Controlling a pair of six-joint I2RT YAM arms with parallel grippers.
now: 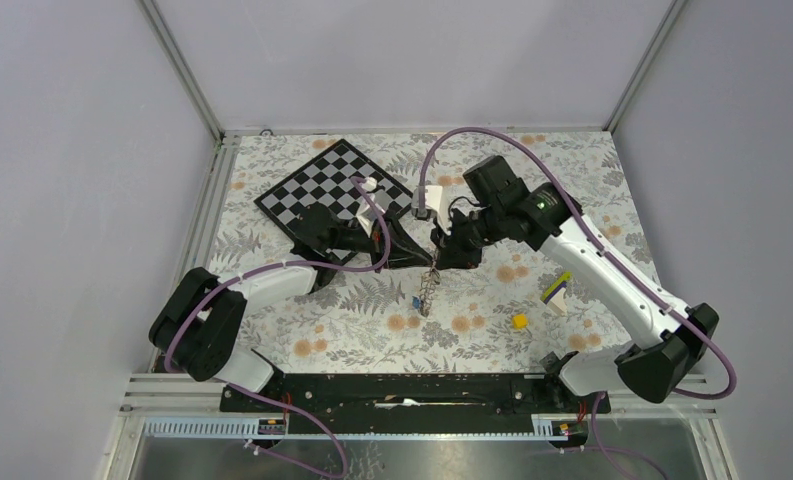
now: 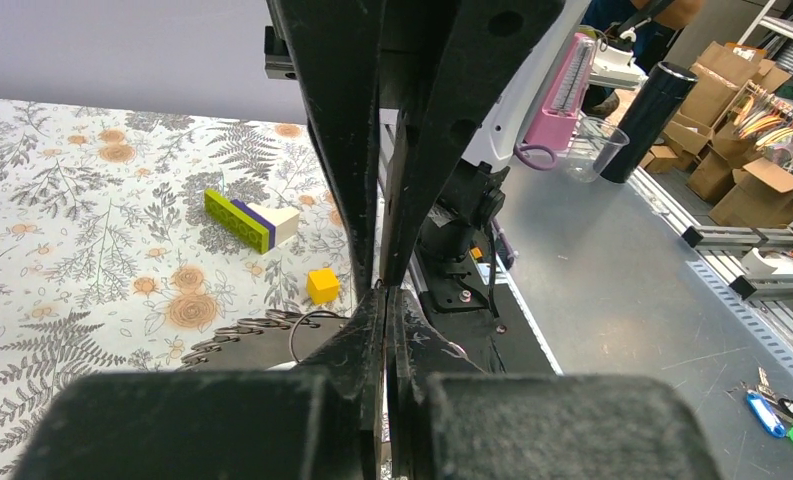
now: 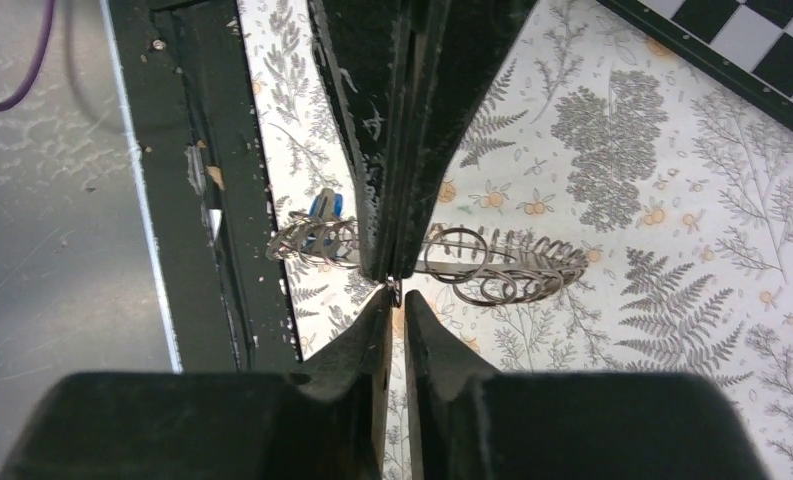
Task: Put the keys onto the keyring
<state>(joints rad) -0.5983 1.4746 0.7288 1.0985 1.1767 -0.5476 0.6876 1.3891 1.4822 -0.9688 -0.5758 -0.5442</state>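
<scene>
One bright blue oblong key (image 3: pixel 324 205) seems threaded on the grey-silver coiled metal keyring (image 3: pixel 512 270), dangling just below the left end effector (image 2: pixel 384 300) and right end effector (image 3: pixel 399 300). Both are squeezed together, apparently pinching its top. Black key lies apart, so likely unfinished.

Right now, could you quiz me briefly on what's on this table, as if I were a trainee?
1. True or false: the yellow cube lies on the chessboard.
2. What do the left gripper and right gripper both pinch? A) keyring B) spoon C) cup
3. Fill in: the key seen by the keyring is ____.
Key: 1 false; 2 A; 3 blue.
</scene>
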